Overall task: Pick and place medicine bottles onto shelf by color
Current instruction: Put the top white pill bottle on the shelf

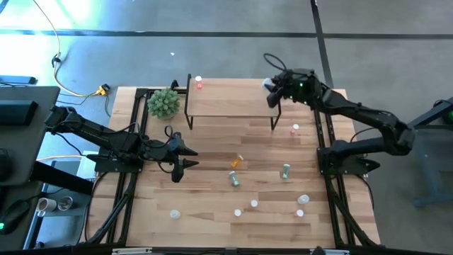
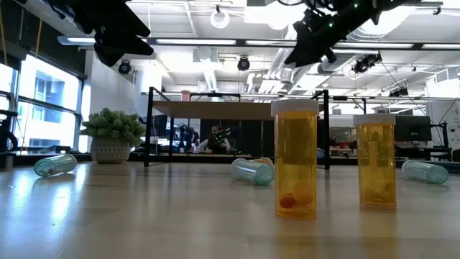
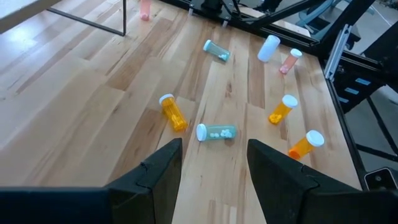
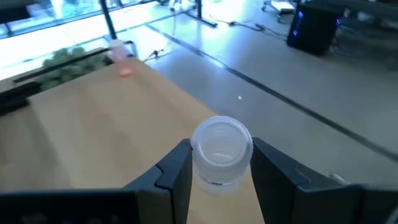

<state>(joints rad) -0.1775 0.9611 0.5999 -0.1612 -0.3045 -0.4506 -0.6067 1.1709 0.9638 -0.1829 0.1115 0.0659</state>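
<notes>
The shelf [image 1: 230,100] stands at the table's far middle, with a pink bottle [image 1: 199,83] upright on its far left corner. My right gripper [image 1: 272,91] is over the shelf's right end, shut on a clear white-capped bottle [image 4: 221,152]. My left gripper [image 1: 185,154] is open and empty above the table's left middle. In front of it an orange bottle [image 3: 173,112] and a clear-green bottle [image 3: 216,132] lie on their sides. Several more bottles lie or stand on the near and right parts of the table. My right gripper pinches the clear bottle between its two fingers [image 4: 175,169], on the sides just below the white cap [image 4: 221,142]. The fingers come slanting down from the table's right. The bottle's cap end points up, and the bottle is held above the shelf top [image 4: 93,130].
A green spiky plant [image 1: 163,103] stands at the shelf's left end. A pink bottle [image 1: 295,129] stands right of the shelf. Two orange bottles [image 2: 295,158] [image 2: 375,162] stand upright near the front edge. Bare table lies between the shelf and the scattered bottles.
</notes>
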